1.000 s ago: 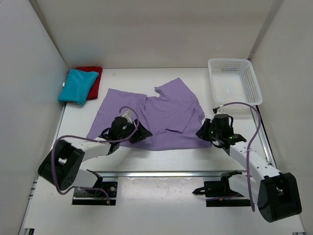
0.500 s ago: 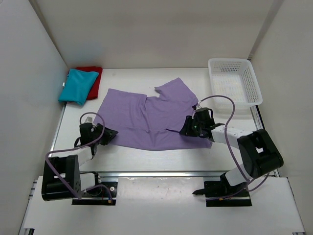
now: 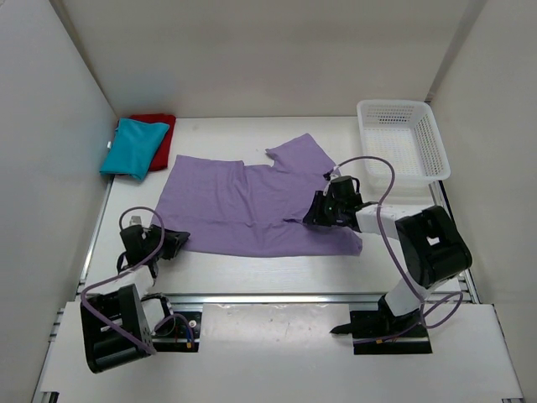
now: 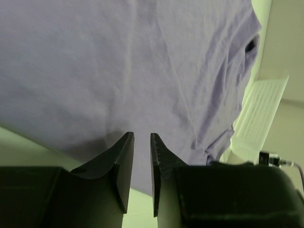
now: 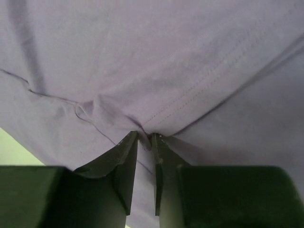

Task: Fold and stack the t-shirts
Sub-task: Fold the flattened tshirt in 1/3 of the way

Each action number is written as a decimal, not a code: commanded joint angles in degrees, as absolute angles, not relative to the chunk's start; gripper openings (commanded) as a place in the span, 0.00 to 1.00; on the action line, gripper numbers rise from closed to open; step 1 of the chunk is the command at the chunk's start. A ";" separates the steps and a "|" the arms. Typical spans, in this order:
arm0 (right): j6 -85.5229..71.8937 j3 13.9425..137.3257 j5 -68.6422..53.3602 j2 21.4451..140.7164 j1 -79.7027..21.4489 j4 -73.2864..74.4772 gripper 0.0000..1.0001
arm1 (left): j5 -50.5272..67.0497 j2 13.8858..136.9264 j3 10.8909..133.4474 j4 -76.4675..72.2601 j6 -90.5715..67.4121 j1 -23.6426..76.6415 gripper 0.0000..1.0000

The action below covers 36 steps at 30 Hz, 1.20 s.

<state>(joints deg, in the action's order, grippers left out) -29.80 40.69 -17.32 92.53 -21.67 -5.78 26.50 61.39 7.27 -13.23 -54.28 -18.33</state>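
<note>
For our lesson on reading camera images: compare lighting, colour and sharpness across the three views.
Top external: even light, soft shadows, sharp throughout. Left wrist: table tinted green, basket washed out and soft. Right wrist: lavender shirt stitching crisp, fingers near-black.

Your worktop (image 3: 252, 262) carries a purple shirt (image 3: 243, 206) spread across its middle, a red shirt (image 3: 161, 124) far left with a teal shirt (image 3: 132, 149) overlapping it, and a basket (image 3: 401, 105) far right.
</note>
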 commanded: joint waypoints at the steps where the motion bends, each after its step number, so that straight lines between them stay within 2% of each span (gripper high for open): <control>1: -29.62 44.37 -19.16 94.12 -21.44 -6.77 0.16 | 28.40 60.30 9.49 -12.57 -53.01 -14.87 0.30; 2: -29.62 44.82 -18.99 94.48 -22.05 -6.07 0.06 | 28.30 60.47 10.97 -11.52 -51.95 -14.33 0.28; 4: -29.97 48.32 -18.11 96.05 -21.80 -5.45 0.00 | 26.20 60.64 14.83 -10.38 -49.50 -10.65 0.22; 6: -29.18 52.70 -17.32 97.90 -22.23 -3.88 0.00 | 23.32 60.82 17.21 -9.84 -48.69 -5.75 0.20; 10: -24.71 69.73 -12.40 107.02 -23.99 5.60 0.00 | 11.11 62.92 23.27 -8.61 -45.09 12.25 0.22; 13: -22.07 79.95 -8.63 113.18 -26.27 12.37 0.13 | 9.31 66.26 24.96 -9.84 -45.87 18.53 0.23; 15: -20.66 82.26 -7.56 113.64 -27.15 14.41 0.27 | 10.19 68.19 24.35 -12.47 -47.28 19.16 0.24; 16: -20.05 81.05 -6.51 112.51 -27.77 14.50 0.29 | 11.15 69.16 23.82 -12.92 -47.55 19.16 0.24; 18: -20.21 76.83 -4.84 109.26 -28.82 13.01 0.42 | 11.34 70.22 23.73 -12.92 -47.03 19.07 0.24; 20: -19.60 69.56 -2.21 103.21 -29.00 10.73 0.43 | 12.47 71.19 22.86 -12.40 -47.19 17.50 0.24; 22: -21.26 62.62 -1.32 97.68 -28.74 8.19 0.38 | 12.74 70.32 22.24 -12.22 -47.11 15.57 0.24; 25: -23.37 49.45 -1.32 88.19 -27.25 4.40 0.16 | 13.44 69.44 20.75 -12.04 -46.49 9.59 0.25; 27: -24.34 41.00 -0.44 82.91 -25.59 2.82 0.10 | 17.12 69.78 18.20 -13.35 -47.89 2.32 0.26; 33: -27.51 26.04 -0.70 74.28 -19.34 0.79 0.06 | 24.59 71.54 12.75 -17.14 -53.95 -9.12 0.25; 36: -28.74 22.51 -2.90 71.90 -16.44 1.05 0.03 | 30.39 72.95 8.18 -19.60 -55.99 -14.22 0.23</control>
<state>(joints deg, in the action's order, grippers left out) -27.29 26.24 -3.09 73.47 -18.11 0.56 22.90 72.29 11.14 -17.37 -53.34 -10.70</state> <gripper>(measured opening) 0.034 0.237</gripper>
